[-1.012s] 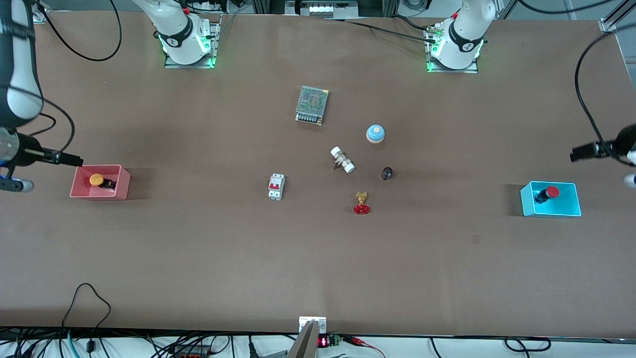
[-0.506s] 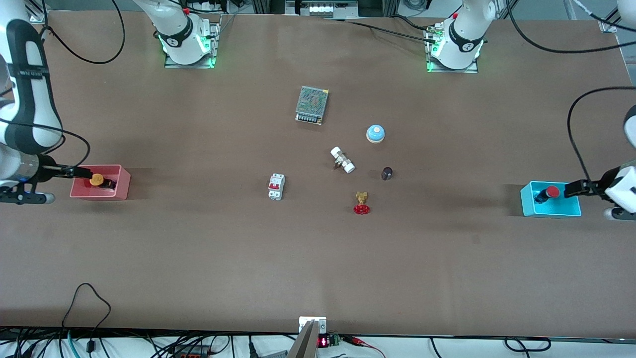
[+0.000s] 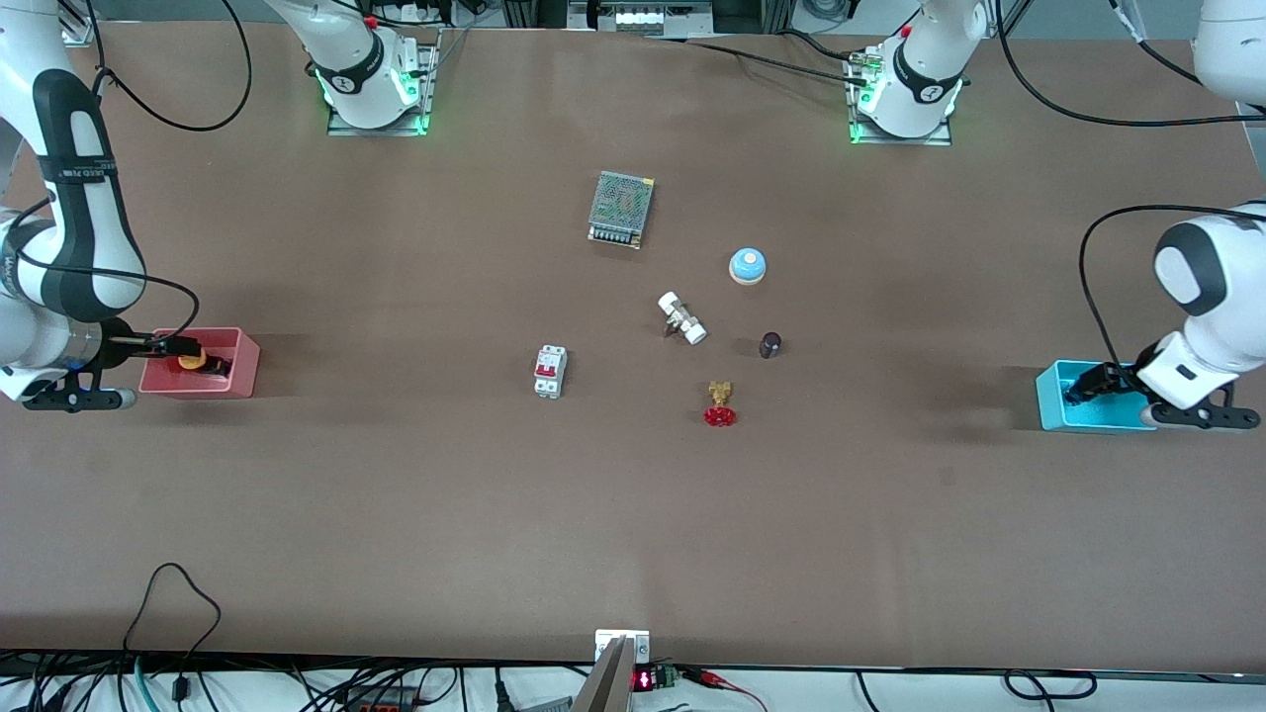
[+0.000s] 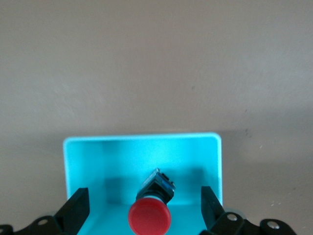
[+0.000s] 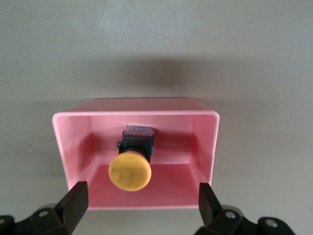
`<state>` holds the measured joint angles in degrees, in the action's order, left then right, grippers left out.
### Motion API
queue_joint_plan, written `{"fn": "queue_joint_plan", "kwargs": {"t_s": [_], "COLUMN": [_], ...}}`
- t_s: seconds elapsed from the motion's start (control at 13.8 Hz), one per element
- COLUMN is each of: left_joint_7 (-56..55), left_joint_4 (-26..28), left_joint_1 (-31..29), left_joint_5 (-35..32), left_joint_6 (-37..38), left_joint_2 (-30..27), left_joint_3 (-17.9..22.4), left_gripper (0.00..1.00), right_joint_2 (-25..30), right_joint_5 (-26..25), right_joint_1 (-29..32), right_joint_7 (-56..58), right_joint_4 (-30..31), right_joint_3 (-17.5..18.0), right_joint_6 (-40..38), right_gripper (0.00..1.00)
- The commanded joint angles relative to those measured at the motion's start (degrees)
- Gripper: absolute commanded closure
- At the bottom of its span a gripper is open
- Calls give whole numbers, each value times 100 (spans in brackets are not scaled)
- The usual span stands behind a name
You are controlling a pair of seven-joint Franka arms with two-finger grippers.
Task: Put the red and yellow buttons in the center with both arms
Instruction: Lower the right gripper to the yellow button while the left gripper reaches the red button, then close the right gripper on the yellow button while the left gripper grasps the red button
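A wide matte brown table (image 3: 396,494) fills the scene, with two white robot arms based along its upper edge. Near the middle sits a grey mesh-topped power supply (image 3: 621,209), the landmark here. Nearer the camera than it lie a blue-domed bell (image 3: 748,265), a white-capped fitting (image 3: 681,317), a small dark knob (image 3: 770,344), a white breaker with a red switch (image 3: 550,371) and a brass valve with a red handwheel (image 3: 720,403).

Well away from the power supply, at the right arm's end of the table, a pink bin (image 3: 242,371) holds the yellow button (image 5: 130,169), lying on its side with its dark body toward the bin's wall. The right claw (image 5: 139,205) hangs just over this bin, its fingers (image 5: 73,201) spread wide to either side of the button, not touching it.

At the left arm's end, equally far from the power supply, a cyan bin (image 4: 88,156) holds the red button (image 4: 149,216). The left claw (image 4: 145,208) is over it, fingers (image 4: 76,210) wide apart, the button between them and ungripped.
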<state>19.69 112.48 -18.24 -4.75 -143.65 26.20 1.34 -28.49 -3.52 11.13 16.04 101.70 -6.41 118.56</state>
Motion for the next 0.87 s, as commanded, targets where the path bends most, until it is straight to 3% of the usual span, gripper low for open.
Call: {"fn": "queue_joint_plan", "kwargs": {"t_s": [0.0,0.43,0.8], "left_joint_7": [228,237,237], "left_joint_4": [116,81,64], "left_joint_1": [-118,-162,-153], "left_joint_5": [-70,-70,-70], "left_joint_6": [-102,-120,-120], "left_joint_2": [-10,201,272], "left_joint_3": [-46,-55,-55], "left_gripper": [0,1,27], "right_joint_2": [-95,-157,-227], "right_joint_5": [-113,-359,-360], "right_joint_1": [64,-120,-94], "right_joint_7": [75,119,119], "right_joint_4": [78,78,78], "right_joint_3": [52,52,61], "right_joint_6": [185,168,177], "right_gripper": [0,0,10]}}
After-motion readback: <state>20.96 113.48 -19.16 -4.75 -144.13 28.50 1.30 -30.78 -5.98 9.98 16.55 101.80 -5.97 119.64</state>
